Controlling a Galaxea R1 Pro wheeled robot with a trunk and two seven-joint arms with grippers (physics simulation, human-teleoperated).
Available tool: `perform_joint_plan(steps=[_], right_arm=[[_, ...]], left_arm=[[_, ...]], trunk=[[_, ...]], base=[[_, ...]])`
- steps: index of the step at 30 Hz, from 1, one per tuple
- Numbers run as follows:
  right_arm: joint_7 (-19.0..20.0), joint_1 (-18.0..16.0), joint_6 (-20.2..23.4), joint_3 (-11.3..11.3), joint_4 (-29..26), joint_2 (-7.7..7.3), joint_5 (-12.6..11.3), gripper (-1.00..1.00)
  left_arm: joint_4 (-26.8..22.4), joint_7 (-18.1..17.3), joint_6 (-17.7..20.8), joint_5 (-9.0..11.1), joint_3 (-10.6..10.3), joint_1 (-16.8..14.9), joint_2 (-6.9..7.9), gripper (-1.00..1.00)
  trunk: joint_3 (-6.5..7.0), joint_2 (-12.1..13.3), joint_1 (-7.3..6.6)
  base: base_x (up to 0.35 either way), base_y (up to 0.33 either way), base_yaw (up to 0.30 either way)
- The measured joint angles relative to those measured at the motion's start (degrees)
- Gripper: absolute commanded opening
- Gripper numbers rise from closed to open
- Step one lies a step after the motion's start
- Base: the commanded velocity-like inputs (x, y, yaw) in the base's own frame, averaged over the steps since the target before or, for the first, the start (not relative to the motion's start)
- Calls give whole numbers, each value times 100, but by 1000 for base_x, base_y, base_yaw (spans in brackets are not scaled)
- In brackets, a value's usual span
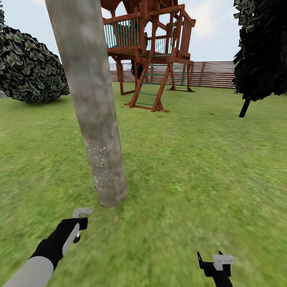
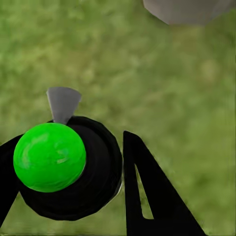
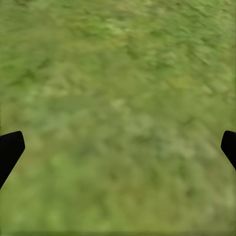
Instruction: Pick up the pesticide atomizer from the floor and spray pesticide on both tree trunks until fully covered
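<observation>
A thick grey-brown tree trunk (image 1: 93, 103) rises from the lawn just ahead of me, and its base (image 2: 187, 10) shows in the left wrist view. White pesticide specks (image 1: 99, 159) dot its lower part. My left gripper (image 1: 79, 225) hovers low over the grass, short of the trunk's foot. It is shut on the pesticide atomizer (image 2: 73, 177), a black round body with a bright green cap and a grey nozzle (image 2: 63, 103) pointing toward the trunk. My right gripper (image 1: 215, 261) hangs open over bare grass, its fingertips (image 3: 10, 147) wide apart.
A round dark bush (image 1: 28, 67) stands at the left. A wooden play tower with a ladder (image 1: 153, 52) is behind the trunk, before a slatted fence (image 1: 215, 73). A dark-leaved tree (image 1: 259, 48) on a thin stem stands at the right. Lawn (image 1: 191, 159) spreads between.
</observation>
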Motion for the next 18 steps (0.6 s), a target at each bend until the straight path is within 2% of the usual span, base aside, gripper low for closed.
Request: perform_joint_plan(steps=[3, 10, 14, 16, 17, 18], right_arm=[[1, -1, 2, 0, 0, 2, 5, 100], [2, 0, 8, 0, -6, -2, -14, 100], [-1, -1, 5, 0, -9, 1, -25, 100], [-6, 0, 6, 0, -9, 2, -26, 100], [-7, -2, 6, 0, -9, 2, -25, 100], [-7, -1, 3, 0, -9, 0, -21, 100]], left_arm=[[215, 163, -235, 16, -9, 0, -19, -100], [235, 169, -244, 17, -3, 0, -26, -100], [233, 188, -230, 9, 2, -8, -35, -100], [289, 201, -232, 102, 2, -3, -37, -100], [332, 203, -245, 166, -2, 0, -66, -100], [423, 218, -273, 215, -9, 6, -165, -100]], trunk=[[0, 0, 0], [1, 0, 0], [1, 0, 0], [0, 0, 0], [0, 0, 0], [0, 0, 0]], base=[[0, -63, 0], [24, -250, 5], [77, -271, 246], [21, -272, 275], [7, -273, 276], [3, -273, 259]])
